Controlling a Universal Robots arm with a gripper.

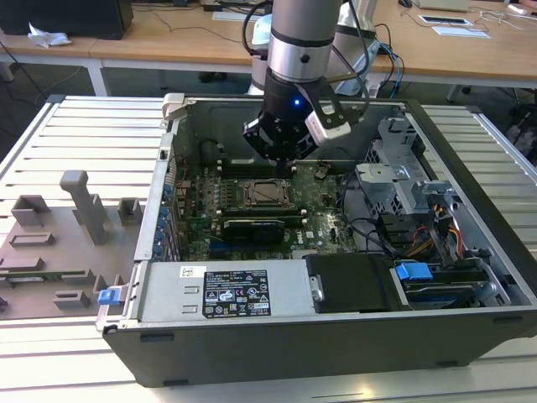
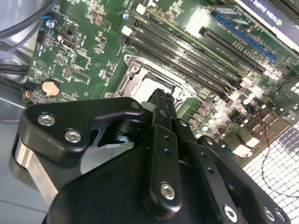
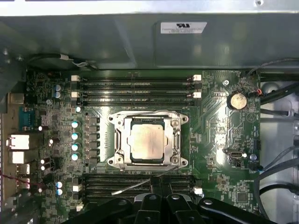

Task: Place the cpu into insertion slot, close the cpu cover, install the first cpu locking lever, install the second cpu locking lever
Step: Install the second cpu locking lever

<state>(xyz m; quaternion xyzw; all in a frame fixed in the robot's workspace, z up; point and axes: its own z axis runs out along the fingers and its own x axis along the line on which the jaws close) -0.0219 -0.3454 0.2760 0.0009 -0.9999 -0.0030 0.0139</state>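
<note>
Black and steel, the open computer case [image 1: 470, 252] is the largest thing we see. Above its green motherboard [image 3: 219, 154] hangs our claw [image 1: 284, 161]; it is shut and holds nothing. Just beyond the fingertips, shut, the cpu [image 3: 147, 143] lies seated under the closed cpu cover [image 3: 176, 140].

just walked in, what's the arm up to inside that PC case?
The arm's hand hangs inside the open computer case, just above the motherboard and next to the CPU socket. The cpu already sits in the socket, and the cpu cover lies closed around it, its top showing through the window. One thin locking lever sticks out loose from the socket toward the hand. The hand carries nothing that shows.
</note>
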